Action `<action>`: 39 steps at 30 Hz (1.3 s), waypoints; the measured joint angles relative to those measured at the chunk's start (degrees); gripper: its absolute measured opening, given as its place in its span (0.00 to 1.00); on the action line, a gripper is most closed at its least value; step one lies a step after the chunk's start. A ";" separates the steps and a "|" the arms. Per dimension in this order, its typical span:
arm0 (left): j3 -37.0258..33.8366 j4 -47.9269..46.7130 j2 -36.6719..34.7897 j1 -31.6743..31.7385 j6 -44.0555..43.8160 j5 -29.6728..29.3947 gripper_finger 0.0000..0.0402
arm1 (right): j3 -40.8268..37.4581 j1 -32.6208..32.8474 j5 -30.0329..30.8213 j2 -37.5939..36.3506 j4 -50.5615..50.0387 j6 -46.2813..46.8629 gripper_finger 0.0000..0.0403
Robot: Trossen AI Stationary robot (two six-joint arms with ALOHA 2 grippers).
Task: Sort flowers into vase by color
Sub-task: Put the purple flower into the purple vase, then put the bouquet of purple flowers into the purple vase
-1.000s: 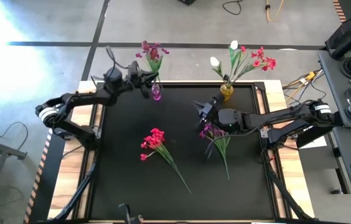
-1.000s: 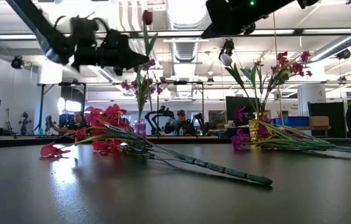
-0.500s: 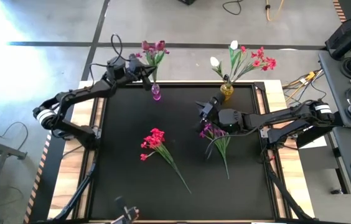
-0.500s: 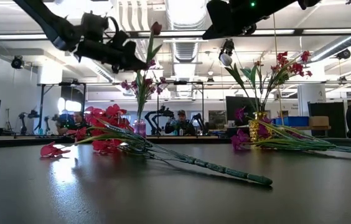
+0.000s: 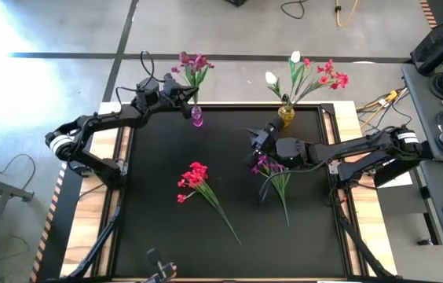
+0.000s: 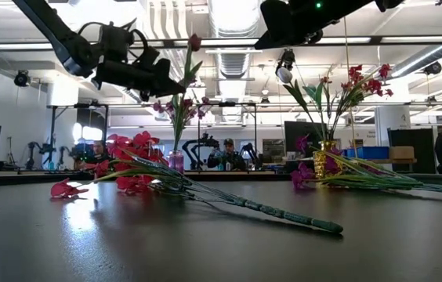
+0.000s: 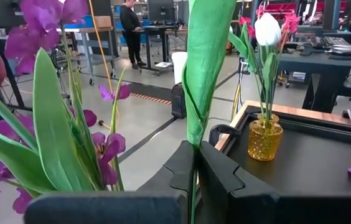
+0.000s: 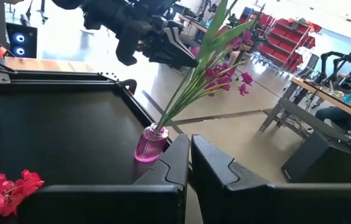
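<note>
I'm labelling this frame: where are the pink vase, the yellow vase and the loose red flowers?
pink vase (image 5: 197,118), high view, on its glass body.
yellow vase (image 5: 286,115), high view, on its amber body.
loose red flowers (image 5: 195,176), high view, on the blooms lying on the table.

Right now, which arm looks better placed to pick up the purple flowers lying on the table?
The right. Its gripper hovers beside the purple bunch, while the left gripper is at the pink vase, shut on a stem.

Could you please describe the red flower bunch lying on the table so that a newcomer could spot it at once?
Start at the black table and look left of its middle. The red flower bunch lies flat there, its long green stem trailing toward the near edge. Unlike the purple bunch lying under the right gripper, no gripper is near it.
</note>
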 joint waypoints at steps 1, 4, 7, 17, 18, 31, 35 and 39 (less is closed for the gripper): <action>-0.14 -0.02 0.00 -0.02 0.00 0.00 0.00 | 0.00 0.00 -0.01 0.00 -0.01 0.00 0.03; -1.05 -0.01 0.04 -0.02 0.03 -0.92 0.00 | 0.00 0.00 -0.01 0.00 0.00 0.00 0.03; -2.43 0.41 0.07 0.03 0.40 -3.80 0.00 | 0.00 0.00 -0.03 0.00 0.01 0.00 0.03; -3.97 0.09 0.07 0.22 0.33 -3.96 0.01 | 0.00 0.00 -0.08 0.00 0.36 0.20 0.03; -4.13 0.05 0.07 0.22 0.28 -3.96 0.02 | 0.00 0.00 -0.08 0.00 0.40 0.20 0.03; -6.53 -0.02 0.09 0.22 0.54 -4.00 0.26 | 0.00 0.00 -0.12 0.02 0.43 0.22 0.03; -7.15 0.02 0.09 0.22 1.66 -4.03 0.31 | -0.02 0.00 -0.51 0.02 0.40 0.21 0.03; -7.17 -0.06 0.09 0.22 2.40 -4.00 0.32 | -0.02 -0.01 -0.52 0.02 0.40 0.21 0.03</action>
